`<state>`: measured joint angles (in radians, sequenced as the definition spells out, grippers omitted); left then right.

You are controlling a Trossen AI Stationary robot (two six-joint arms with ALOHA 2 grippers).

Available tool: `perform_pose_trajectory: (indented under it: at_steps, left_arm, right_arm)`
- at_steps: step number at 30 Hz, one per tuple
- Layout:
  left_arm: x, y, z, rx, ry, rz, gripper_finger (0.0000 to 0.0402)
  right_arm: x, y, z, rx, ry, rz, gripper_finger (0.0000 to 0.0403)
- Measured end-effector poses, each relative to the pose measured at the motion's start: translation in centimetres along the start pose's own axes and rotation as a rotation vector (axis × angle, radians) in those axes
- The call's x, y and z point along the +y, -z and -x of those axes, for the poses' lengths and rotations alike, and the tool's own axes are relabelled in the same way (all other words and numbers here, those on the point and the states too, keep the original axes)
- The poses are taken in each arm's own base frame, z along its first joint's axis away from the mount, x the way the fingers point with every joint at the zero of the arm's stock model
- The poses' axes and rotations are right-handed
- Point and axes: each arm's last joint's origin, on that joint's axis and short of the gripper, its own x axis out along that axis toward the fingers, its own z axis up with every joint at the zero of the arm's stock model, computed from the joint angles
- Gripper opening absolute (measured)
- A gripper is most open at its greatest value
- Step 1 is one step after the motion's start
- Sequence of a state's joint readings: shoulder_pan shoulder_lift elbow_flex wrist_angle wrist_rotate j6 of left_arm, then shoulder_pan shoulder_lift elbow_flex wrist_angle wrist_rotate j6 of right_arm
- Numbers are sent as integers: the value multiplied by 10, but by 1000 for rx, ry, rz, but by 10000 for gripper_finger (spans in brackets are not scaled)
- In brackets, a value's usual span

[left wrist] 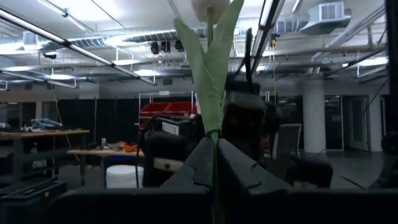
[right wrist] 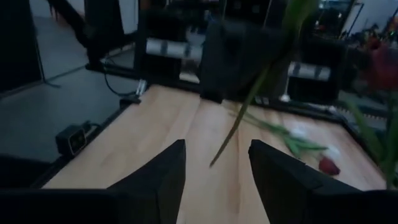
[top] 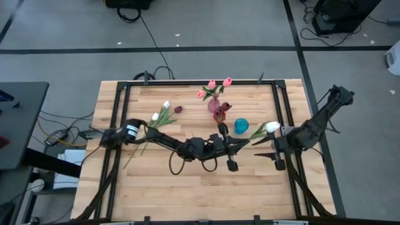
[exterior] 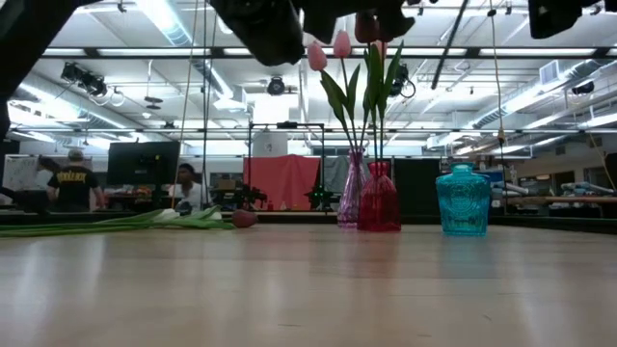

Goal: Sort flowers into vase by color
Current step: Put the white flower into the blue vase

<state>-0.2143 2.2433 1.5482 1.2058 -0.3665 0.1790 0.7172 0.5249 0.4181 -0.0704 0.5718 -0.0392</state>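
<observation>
My left gripper [top: 242, 144] is over the table's middle, shut on a white tulip [top: 271, 127] that is lifted off the table near the blue vase [top: 241, 125]. My right gripper [right wrist: 214, 171] is open just right of it. The tulip's lower stem end [right wrist: 215, 162] hangs ahead of the gap between the right gripper's fingers, apart from them. Pink tulips [top: 219, 83] stand in the pink vase [exterior: 351, 198], and two dark red ones [top: 225, 106] in the red vase [exterior: 379, 200]. Two white tulips [top: 160, 111] and a dark red one [top: 177, 109] lie flat on the wood. My left gripper pinches the white tulip's stem [left wrist: 214, 144] between its two fingers, below the leaves [left wrist: 208, 68] and some way above the stem's lower end. The fingers come level from the table's left and lie across the stem. The tulip is lifted clear, its head [left wrist: 208, 7] uppermost.
The three vases stand close together at the table's far middle, the blue vase [exterior: 463, 200] nearest both grippers. The loose tulips [exterior: 164, 220] lie at the far left. A black frame rail [top: 187, 82] runs round the table. People stand in the room beyond.
</observation>
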Motion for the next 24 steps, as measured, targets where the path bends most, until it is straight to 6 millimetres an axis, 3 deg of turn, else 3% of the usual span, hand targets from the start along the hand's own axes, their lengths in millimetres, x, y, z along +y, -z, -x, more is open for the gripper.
perform_pose_trajectory:
  at_steps: [6,12,24]
  left_arm:
    - [-1,14,-18,-8,-13,10,14]
    - [-7,11,-31,-60,-20,12,14]
    - [-7,15,-37,19,-16,-21,15]
  right_arm:
    - [-7,-1,-2,-9,10,-7,165]
    - [-10,0,-7,-3,-29,2,152]
    - [-17,-5,-11,-54,-42,-2,134]
